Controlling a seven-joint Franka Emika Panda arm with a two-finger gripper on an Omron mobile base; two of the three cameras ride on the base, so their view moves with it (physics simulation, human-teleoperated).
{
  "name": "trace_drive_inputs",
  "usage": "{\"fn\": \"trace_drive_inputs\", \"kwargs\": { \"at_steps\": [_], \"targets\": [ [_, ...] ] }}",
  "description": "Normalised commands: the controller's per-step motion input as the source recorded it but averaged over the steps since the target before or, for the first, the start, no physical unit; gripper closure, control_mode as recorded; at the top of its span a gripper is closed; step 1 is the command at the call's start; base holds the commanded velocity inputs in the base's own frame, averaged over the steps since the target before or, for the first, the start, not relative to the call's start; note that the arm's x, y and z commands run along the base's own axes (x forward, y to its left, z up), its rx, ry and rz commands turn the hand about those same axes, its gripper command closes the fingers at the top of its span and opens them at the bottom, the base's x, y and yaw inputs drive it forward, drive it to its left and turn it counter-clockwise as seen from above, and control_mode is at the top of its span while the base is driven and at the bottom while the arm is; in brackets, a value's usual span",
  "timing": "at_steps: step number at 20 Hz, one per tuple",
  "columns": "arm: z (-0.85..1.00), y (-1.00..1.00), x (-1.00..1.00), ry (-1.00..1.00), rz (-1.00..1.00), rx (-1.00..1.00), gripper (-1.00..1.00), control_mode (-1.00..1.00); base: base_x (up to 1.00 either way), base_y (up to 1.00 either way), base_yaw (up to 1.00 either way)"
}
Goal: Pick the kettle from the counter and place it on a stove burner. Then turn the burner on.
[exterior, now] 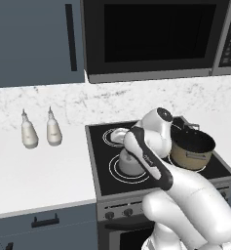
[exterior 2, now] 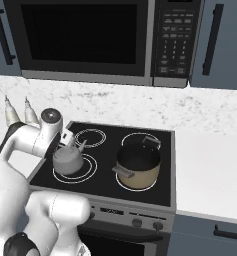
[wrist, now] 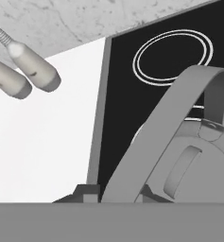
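The silver-grey kettle point(exterior 2: 66, 161) stands over the wide double-ring stove burner point(exterior 2: 89, 170) at the front left of the black cooktop; I cannot tell whether its base touches the glass. My gripper point(exterior 2: 70, 142) comes down from above and is shut on its arched handle. In the hand view the handle point(wrist: 179, 113) runs down between my gripper point(wrist: 118, 194), with the domed kettle body point(wrist: 198, 165) just beyond. From the left base view, my forearm hides part of the kettle point(exterior: 128, 165) and the burner point(exterior: 116, 172). The white counter point(exterior: 39, 171) lies left of the stove.
A tan pot point(exterior 2: 138, 165) stands on the front right burner. Two white bottles point(exterior: 29, 132) point(exterior: 53, 128) stand on the counter by the back wall. Stove knobs point(exterior 2: 145, 223) line the front panel. A microwave point(exterior 2: 85, 35) hangs over the cooktop.
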Motion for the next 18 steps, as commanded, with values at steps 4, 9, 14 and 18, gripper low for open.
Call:
{"fn": "trace_drive_inputs", "kwargs": {
  "at_steps": [4, 9, 14, 18],
  "targets": [
    [-0.43, 0.00, 0.26, 0.00, 0.00, 0.00, 1.00, -1.00, 0.00, 0.00, 0.00],
    [-0.39, 0.00, 0.22, 0.00, 0.00, 0.00, 1.00, -1.00, 0.00, 0.00, 0.00],
    [-0.33, 0.00, 0.26, 0.00, 0.00, 0.00, 1.00, -1.00, 0.00, 0.00, 0.00],
    [-0.26, 0.00, 0.20, 0.00, 0.00, 0.00, 1.00, -1.00, 0.00, 0.00, 0.00]
  ]
}}
